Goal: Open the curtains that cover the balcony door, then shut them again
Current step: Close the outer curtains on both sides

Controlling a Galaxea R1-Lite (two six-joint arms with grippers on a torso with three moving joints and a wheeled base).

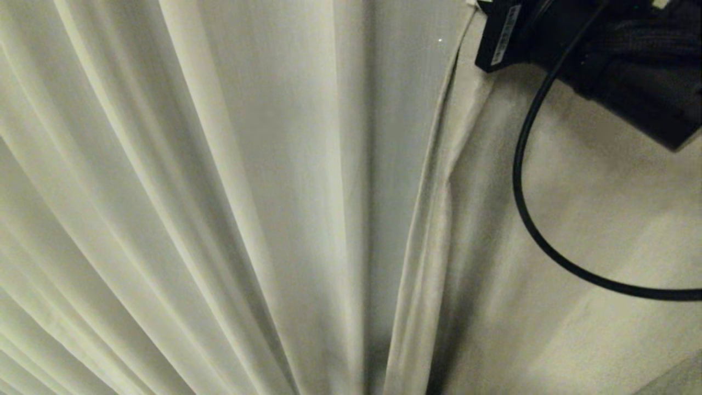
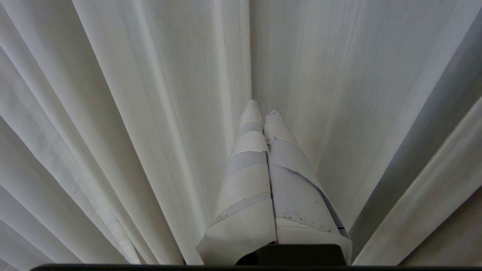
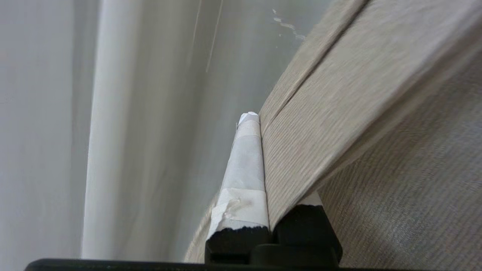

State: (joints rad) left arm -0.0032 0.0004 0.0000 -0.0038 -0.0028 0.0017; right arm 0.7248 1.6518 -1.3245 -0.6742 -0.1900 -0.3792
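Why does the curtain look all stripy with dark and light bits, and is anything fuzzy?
Head view: the curtains hang in pleats, each fold shading the next; a dark cable stays sharp. Left wrist view: the same soft stripes behind the shut left gripper. Right wrist view: the fabric pinched in the right gripper is so close its weave shows, while the folds behind look smooth and fuzzy.

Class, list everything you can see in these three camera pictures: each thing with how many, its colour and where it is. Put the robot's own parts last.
curtains: two panels, cream-white, pleated, filling all views; their edges meet right of centre in the head view.
cable: one, black, looping in front of the right panel.
left gripper: one, fingers wrapped in pale tape, shut on nothing, pointing at the curtain folds.
right gripper: one, taped fingers, black base, shut on the right panel's edge.
right arm: one, black, upper right of the head view.
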